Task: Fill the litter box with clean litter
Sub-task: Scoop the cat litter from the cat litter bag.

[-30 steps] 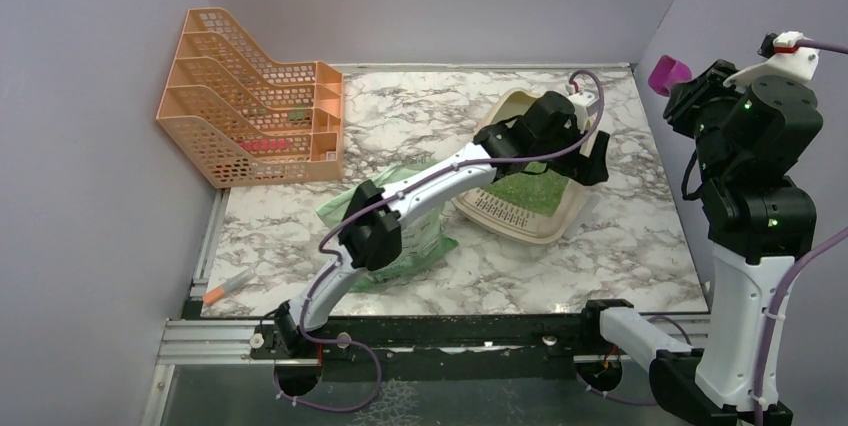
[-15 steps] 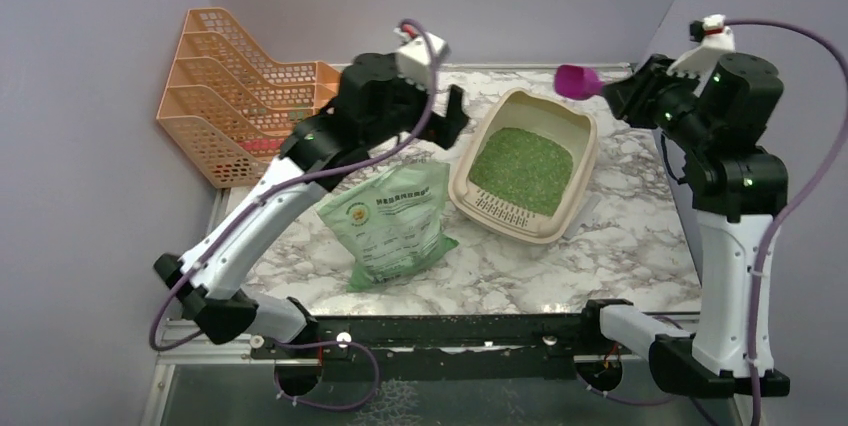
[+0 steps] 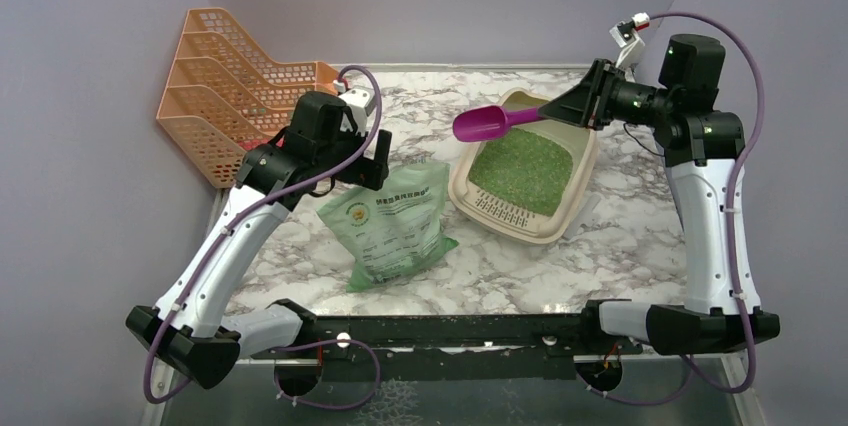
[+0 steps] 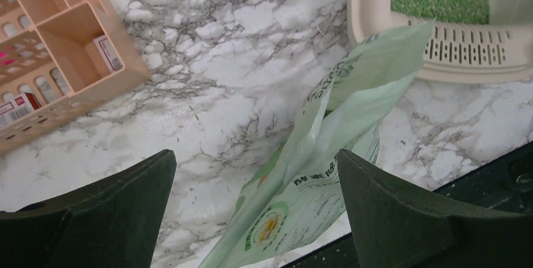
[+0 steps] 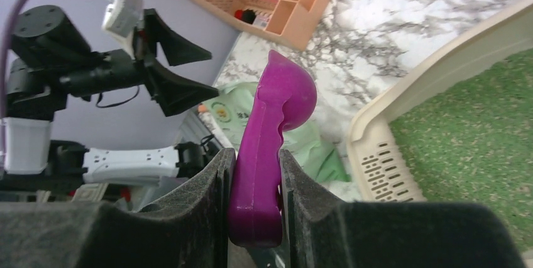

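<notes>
The right jaws are seen closed on the flat handle of a magenta plastic scoop (image 3: pixel 490 123), one pad pressed against each side of it, so that they stand only partly closed around its thickness. The scoop is held out sideways from the raised right arm (image 3: pixel 700 176), with its bowl pointed towards the left arm and carried above the far left corner of the beige plastic rounded-rectangular litter box (image 3: pixel 462 174). The left jaws are spread wide, and nothing is held between them; they are poised in the air over the white marbled worktop (image 3: pixel 620 236) and over the upper end of a soft translucent green plastic bag with dark print (image 3: pixel 395 226). This bag stands upright on the worktop just beside the left wall of the litter box, its far corner reaching towards the slotted lip (image 3: pixel 505 211) at the near end of the box; whether the two touch cannot be told. The litter box is set on the worktop right of centre, turned at a slant, and its floor is covered by a layer of small bright green granules of clean litter (image 3: pixel 525 161). An orange mesh file rack (image 3: pixel 240 116) is placed at the far left corner of the worktop, well apart from the litter box.
</notes>
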{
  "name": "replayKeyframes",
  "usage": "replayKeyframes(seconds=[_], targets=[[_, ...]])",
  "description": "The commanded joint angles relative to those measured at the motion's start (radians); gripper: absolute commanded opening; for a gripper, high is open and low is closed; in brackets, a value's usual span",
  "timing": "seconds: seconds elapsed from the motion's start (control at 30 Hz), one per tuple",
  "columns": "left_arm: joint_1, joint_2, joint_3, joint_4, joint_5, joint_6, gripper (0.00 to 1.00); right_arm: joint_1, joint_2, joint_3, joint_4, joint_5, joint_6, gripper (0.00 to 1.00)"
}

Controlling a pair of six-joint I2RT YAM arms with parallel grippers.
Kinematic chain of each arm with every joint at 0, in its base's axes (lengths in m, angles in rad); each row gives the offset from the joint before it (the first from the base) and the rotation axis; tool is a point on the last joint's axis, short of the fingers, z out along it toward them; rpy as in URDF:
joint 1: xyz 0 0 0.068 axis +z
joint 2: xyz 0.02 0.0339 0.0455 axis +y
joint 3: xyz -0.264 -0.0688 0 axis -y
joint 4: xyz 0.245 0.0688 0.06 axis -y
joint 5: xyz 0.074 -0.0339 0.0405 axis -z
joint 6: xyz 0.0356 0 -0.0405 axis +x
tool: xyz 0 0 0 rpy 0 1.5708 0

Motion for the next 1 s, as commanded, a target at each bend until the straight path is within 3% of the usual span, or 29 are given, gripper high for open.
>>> replayKeyframes(seconds=[0.0,0.2,0.4,0.63,0.97], targets=[[0.015,-0.017,-0.054,-0.059,0.11,0.002,0.99,0.005,0.027,0.012,-0.006,-0.16,0.036,0.01],[0.016,-0.04,-0.097,-0.073,0.273,0.002,0.96,0.08,0.079,0.033,-0.053,-0.129,0.017,0.01],[0.015,-0.069,-0.15,-0.101,0.413,-0.004,0.72,0.192,0.129,0.06,-0.092,-0.025,0.009,0.01],[0.015,-0.116,-0.15,-0.112,0.483,0.004,0.55,0.238,0.167,0.129,-0.208,0.04,-0.048,0.01],[0.015,-0.111,-0.167,-0.157,0.516,0.032,0.46,0.253,0.091,0.061,-0.278,0.077,-0.075,0.01]])
